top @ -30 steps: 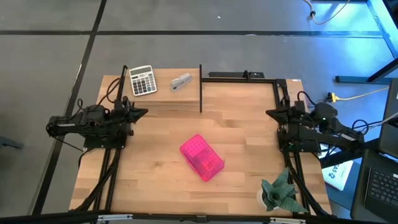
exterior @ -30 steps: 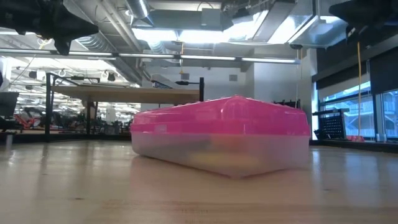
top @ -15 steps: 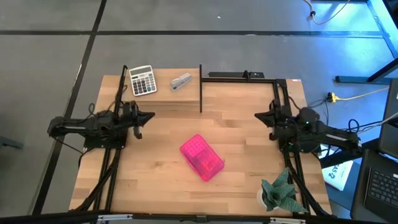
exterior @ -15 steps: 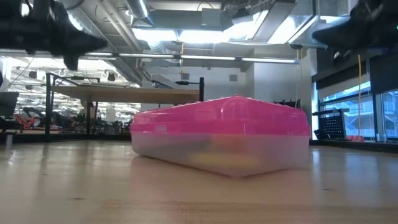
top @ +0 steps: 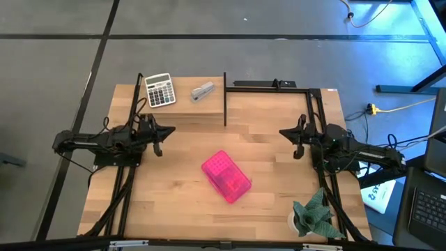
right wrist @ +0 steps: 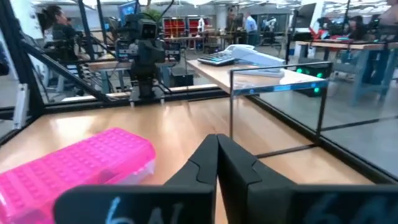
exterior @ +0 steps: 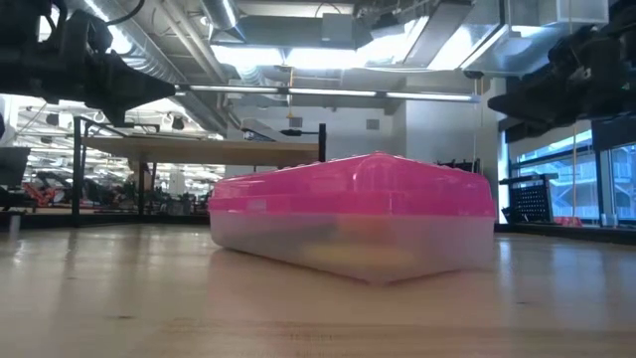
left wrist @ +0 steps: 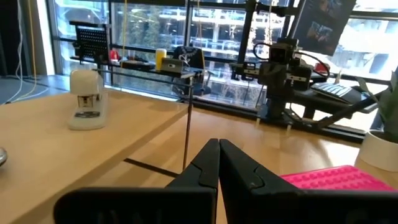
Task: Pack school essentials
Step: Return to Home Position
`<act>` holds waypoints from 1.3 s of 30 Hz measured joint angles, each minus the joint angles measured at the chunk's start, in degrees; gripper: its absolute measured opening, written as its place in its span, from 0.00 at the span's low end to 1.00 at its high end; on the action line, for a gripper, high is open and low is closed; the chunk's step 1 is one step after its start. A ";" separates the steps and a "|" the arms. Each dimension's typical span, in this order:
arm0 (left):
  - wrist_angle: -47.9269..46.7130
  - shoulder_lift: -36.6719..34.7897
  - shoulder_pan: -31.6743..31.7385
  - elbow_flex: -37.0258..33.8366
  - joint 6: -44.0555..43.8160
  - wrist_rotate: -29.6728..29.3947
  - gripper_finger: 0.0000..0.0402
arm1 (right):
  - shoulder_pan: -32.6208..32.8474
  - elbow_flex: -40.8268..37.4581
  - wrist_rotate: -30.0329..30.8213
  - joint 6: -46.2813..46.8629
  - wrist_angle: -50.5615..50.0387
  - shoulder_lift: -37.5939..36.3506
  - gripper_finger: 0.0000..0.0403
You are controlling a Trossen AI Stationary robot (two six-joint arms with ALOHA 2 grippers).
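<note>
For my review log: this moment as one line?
box: shut, centre | left gripper: shut, raised | right gripper: shut, raised | calculator, stapler: far edge

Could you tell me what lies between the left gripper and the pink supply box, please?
Nothing: the high view shows only bare table between the shut left gripper and the closed pink supply box; the right gripper sits across the table.

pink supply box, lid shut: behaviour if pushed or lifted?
The pink supply box looks like rigid plastic, probably stiff. Low and flat on the table, it should slide under a push, not tip. Its contents show dimly through the clear base and may shift when lifted. The left gripper and right gripper wait at either side.
</note>
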 joint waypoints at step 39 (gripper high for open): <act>0.00 0.00 0.00 0.00 -0.02 -0.91 0.00 | -0.02 0.09 3.68 -0.05 0.35 0.04 0.05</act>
